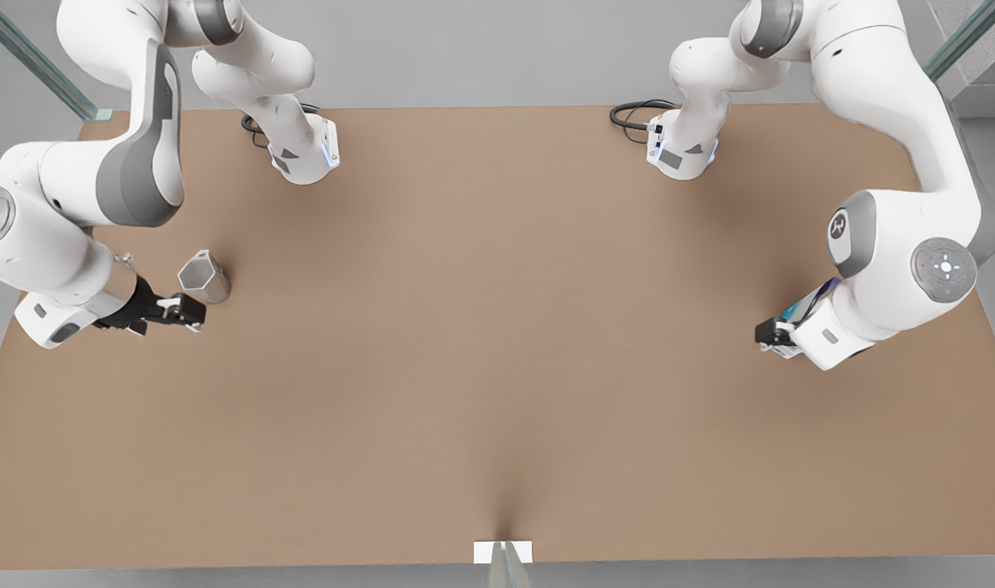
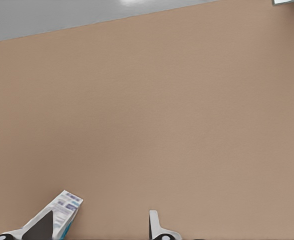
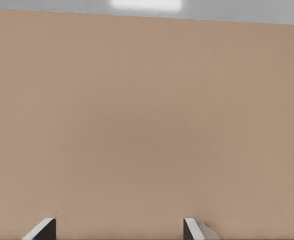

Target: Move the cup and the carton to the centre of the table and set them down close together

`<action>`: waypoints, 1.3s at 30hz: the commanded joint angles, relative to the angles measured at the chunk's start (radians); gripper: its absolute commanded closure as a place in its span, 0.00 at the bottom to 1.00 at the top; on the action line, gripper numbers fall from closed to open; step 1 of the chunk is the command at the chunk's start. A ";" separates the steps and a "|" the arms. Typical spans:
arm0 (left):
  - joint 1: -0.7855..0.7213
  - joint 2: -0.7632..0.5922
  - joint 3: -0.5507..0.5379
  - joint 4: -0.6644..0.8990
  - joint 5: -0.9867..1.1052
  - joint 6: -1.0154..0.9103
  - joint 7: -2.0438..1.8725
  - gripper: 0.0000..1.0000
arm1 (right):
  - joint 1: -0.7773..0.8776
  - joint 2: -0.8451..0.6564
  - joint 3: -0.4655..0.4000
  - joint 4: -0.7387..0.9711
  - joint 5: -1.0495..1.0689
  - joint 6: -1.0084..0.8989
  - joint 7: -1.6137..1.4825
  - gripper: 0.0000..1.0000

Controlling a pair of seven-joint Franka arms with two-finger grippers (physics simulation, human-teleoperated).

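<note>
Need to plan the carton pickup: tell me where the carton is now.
The carton stands near the table's edge on the front view's right, right beside the open left gripper, far from the cup.

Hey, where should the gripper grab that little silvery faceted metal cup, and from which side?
Probably across two opposite flat facets of the silvery faceted metal cup, near its wider rim, coming in level from where the open right gripper sits beside it. The left gripper is by the white printed carton.
</note>
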 commanded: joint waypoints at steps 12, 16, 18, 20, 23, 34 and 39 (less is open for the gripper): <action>0.001 0.001 0.006 -0.006 0.022 -0.002 0.019 0.00 | -0.020 -0.058 0.000 -0.252 -0.006 0.005 -0.036 0.00; 0.001 0.009 0.008 -0.012 0.022 -0.026 0.023 0.00 | -0.045 -0.111 -0.014 -0.511 -0.006 0.087 -0.037 0.00; 0.000 0.014 0.008 -0.011 0.022 -0.040 0.022 0.00 | -0.062 -0.123 -0.019 -0.586 -0.006 0.190 -0.040 0.00; 0.001 0.020 0.008 -0.011 0.020 -0.040 0.022 0.00 | -0.086 -0.137 -0.019 -0.643 -0.007 0.225 -0.039 0.00; 0.001 0.029 0.008 -0.011 0.020 -0.040 0.022 0.00 | -0.103 -0.144 -0.019 -0.706 -0.014 0.256 -0.241 0.00; 0.000 0.044 0.006 -0.012 0.017 -0.051 0.020 0.00 | -0.175 -0.272 -0.043 -1.105 -0.104 0.735 -0.552 0.00; 0.000 0.051 0.006 -0.012 0.017 -0.052 0.022 0.00 | -0.189 -0.270 -0.072 -1.163 -0.110 0.793 -0.602 0.00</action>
